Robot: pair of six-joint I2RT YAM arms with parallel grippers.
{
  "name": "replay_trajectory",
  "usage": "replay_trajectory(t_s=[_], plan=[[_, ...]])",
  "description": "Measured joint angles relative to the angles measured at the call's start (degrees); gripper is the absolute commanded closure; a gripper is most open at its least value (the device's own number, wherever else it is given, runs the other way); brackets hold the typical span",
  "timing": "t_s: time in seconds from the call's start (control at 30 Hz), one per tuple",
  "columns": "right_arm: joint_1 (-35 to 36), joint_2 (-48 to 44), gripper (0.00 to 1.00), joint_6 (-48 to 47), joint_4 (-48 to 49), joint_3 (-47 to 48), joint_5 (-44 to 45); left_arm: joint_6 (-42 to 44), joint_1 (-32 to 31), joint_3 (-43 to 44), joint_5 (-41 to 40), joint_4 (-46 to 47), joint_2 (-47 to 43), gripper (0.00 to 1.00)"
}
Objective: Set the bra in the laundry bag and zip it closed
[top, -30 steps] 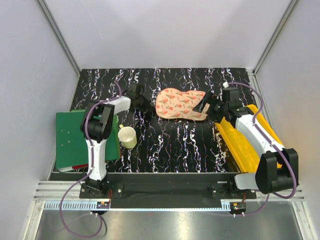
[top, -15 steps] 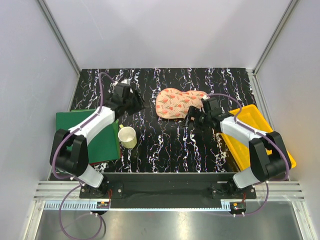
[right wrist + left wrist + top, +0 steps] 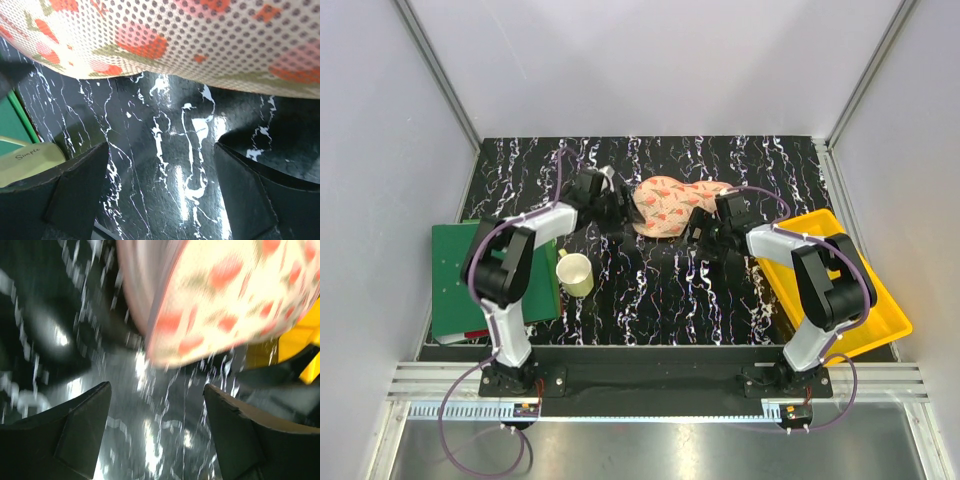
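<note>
Laundry bag (image 3: pixel 672 208) near far edge; bra not visible. Left gripper (image 3: pixel 619 209), right gripper (image 3: pixel 700 231) flank it, both spread wide, holding nothing. Should grip it low, squarely.

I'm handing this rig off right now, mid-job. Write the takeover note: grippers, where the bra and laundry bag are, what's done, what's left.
Left gripper: open, empty, at the left end of the laundry bag.
Right gripper: open, empty, at the bag's near right edge.
Laundry bag: lying on the table, far middle, between the two grippers.
Bra: not visible in any view; it may be inside the bag, but that cannot be confirmed.
Done: unclear. The zip's state cannot be read from these views.
Left: confirm the bra is inside the bag, then confirm or finish the zip closure.
</note>
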Motion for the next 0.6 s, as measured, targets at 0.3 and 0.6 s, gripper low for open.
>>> replay_trajectory(t_s=[0.3, 0.6], plan=[[0.0, 0.37, 0.08, 1.07, 1.01, 0.39, -0.83, 0.09, 2.6, 19.65, 2.97, -2.27, 15.45, 0.15], [0.0, 0.37, 0.05, 2.73, 1.84, 0.42, -2.62, -2.86, 3.45, 29.59, 5.68, -4.52, 23.85, 0.49]])
